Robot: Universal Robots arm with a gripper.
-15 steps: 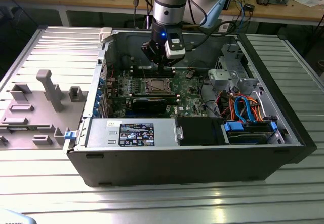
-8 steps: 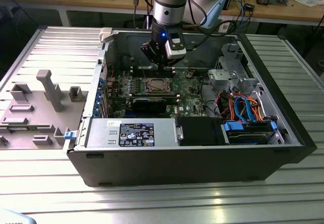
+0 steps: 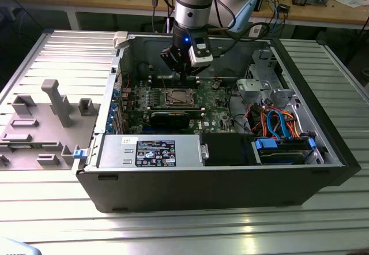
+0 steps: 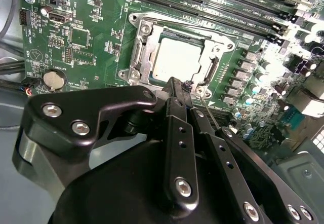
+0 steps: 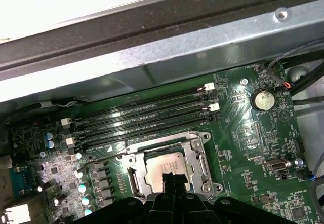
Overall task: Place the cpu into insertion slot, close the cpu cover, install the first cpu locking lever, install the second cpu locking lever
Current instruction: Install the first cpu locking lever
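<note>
The cpu (image 4: 177,59) lies flat in the insertion slot (image 4: 135,64) on the green motherboard, its silvery-tan top showing. The cpu cover (image 4: 223,45) is folded down over it as a metal frame around the chip. In the first wrist view the cpu (image 5: 164,163) sits just beyond my gripper (image 5: 174,179), and a thin wire locking lever (image 5: 101,157) juts out sideways from the socket. My gripper (image 4: 177,84) hovers just above the socket's near edge, shut with nothing in it. In the exterior view my gripper (image 3: 180,73) hangs inside the case just behind the socket (image 3: 176,97).
Long black memory slots (image 5: 142,115) run beside the socket, close to the case wall (image 5: 177,46). A coin battery (image 5: 263,100) sits further along the board. A labelled power-supply box (image 3: 150,151) and a drive bay with blue cables (image 3: 282,128) fill the case front. A grey fixture tray (image 3: 46,116) lies at the exterior view's left.
</note>
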